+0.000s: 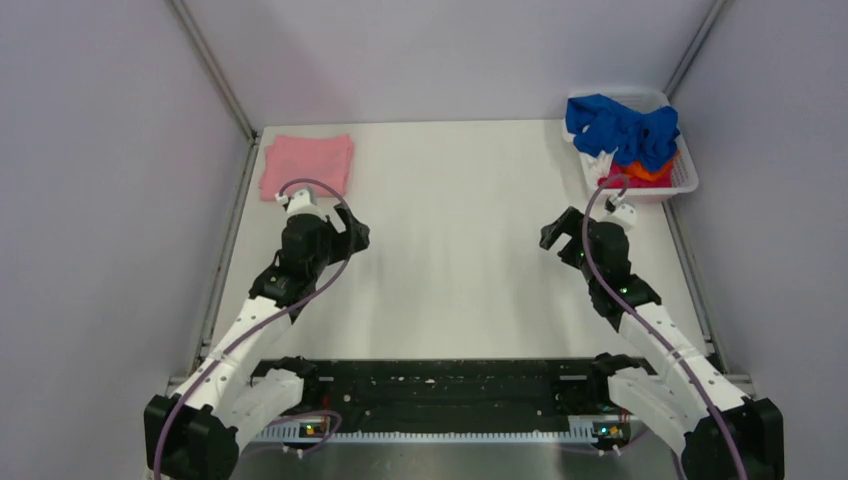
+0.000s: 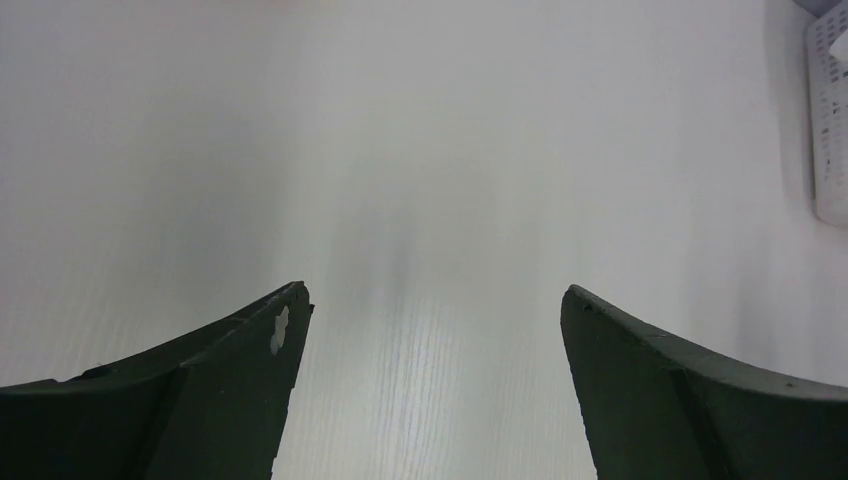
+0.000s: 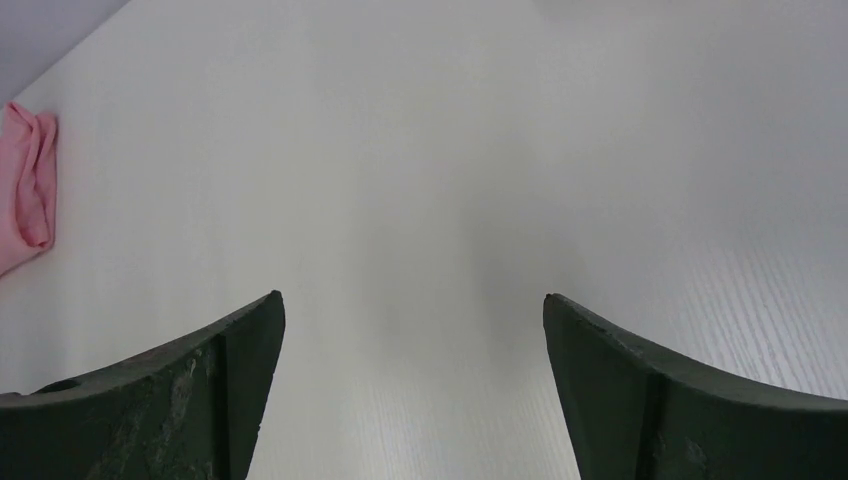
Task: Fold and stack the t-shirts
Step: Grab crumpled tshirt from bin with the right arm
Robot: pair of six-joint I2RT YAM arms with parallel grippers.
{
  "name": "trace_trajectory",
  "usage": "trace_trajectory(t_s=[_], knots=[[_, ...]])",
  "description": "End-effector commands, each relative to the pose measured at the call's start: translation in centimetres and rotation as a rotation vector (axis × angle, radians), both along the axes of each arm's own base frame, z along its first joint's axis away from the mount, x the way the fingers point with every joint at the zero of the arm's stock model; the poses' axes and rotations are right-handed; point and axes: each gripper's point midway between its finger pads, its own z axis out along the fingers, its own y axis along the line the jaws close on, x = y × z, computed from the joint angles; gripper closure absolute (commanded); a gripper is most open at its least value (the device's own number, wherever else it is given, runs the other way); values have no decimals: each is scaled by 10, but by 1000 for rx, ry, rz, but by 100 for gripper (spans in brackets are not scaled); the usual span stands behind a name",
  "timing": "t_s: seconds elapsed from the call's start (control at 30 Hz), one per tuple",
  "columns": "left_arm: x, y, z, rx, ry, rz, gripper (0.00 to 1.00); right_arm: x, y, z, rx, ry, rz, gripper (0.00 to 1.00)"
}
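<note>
Pink tee (image 1: 307, 165) folded, blue tee (image 1: 622, 128) bunched

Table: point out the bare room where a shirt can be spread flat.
The widest bare stretch of the table is its middle, between the left gripper and the right gripper, back to the far edge. The far left corner holds the folded pink t-shirt. The far right corner is crowded by the basket, heaped with the blue t-shirt.

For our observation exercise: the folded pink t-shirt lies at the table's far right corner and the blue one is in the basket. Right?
No: the pink t-shirt lies at the far left corner, as the top external view shows. The blue t-shirt is in the basket.
</note>
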Motion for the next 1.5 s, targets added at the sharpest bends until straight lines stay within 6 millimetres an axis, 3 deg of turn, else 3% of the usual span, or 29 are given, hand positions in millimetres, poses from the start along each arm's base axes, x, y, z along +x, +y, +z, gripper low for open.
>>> trace_trajectory(t_s=[0.0,0.1,0.17,0.27,0.3,0.33,0.47,0.63,0.77,0.87,0.93,1.07,1.13,1.23,1.37,1.47], knots=[[10,0,22,-9,-92,10,1,27,-12,55,-44,-113,-66,1],[14,2,25,1,-91,24,1,56,-24,83,-64,-170,-115,1],[18,4,28,13,-93,36,1,85,-44,97,-15,-153,-104,1],[23,7,32,23,-95,62,1,127,-89,112,-56,-91,-189,1],[25,8,33,25,-98,69,1,139,-106,107,-100,-49,-232,1],[27,9,33,30,-98,73,1,154,-122,122,-128,-59,-270,1],[35,9,27,41,-83,86,1,211,-180,102,-188,34,-346,3],[44,6,17,52,-42,83,1,266,-233,77,-273,108,-404,6],[50,3,14,47,-16,86,1,294,-250,50,-301,170,-381,13],[52,3,11,56,-4,90,1,312,-257,55,-325,138,-385,32],[52,2,13,52,-6,85,1,320,-258,80,-323,78,-394,62],[50,1,18,38,-20,76,1,321,-250,174,-315,-140,-388,100],[48,-1,23,26,-32,66,1,315,-236,226,-301,-270,-343,100],[44,-3,28,8,-44,58,1,307,-192,290,-276,-461,-176,100],[36,-8,35,-25,-68,23,1,274,-123,361,-252,-634,39,100],[27,-6,42,-23,-81,18,1,241,-61,399,-226,-718,200,100]])
